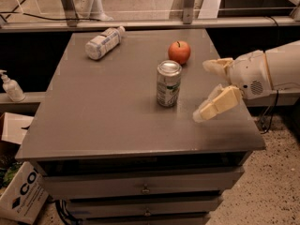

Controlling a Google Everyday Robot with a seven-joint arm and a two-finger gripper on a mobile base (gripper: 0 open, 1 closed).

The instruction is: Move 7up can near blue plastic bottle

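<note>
The 7up can (168, 84) stands upright near the middle of the grey table (108, 116), its silver top showing. The blue plastic bottle (104, 43) lies on its side at the table's far left, cap pointing right. My gripper (205, 91) is to the right of the can, a short gap away, at about can height. Its two cream fingers are spread apart, one finger (217, 65) above and behind, the other (216, 104) lower and nearer. It holds nothing.
A red-orange apple (179, 52) sits just behind and right of the can. A white pump dispenser bottle (10, 86) stands on a ledge to the left. Cardboard boxes (21, 191) lie on the floor at lower left. The table has drawers below.
</note>
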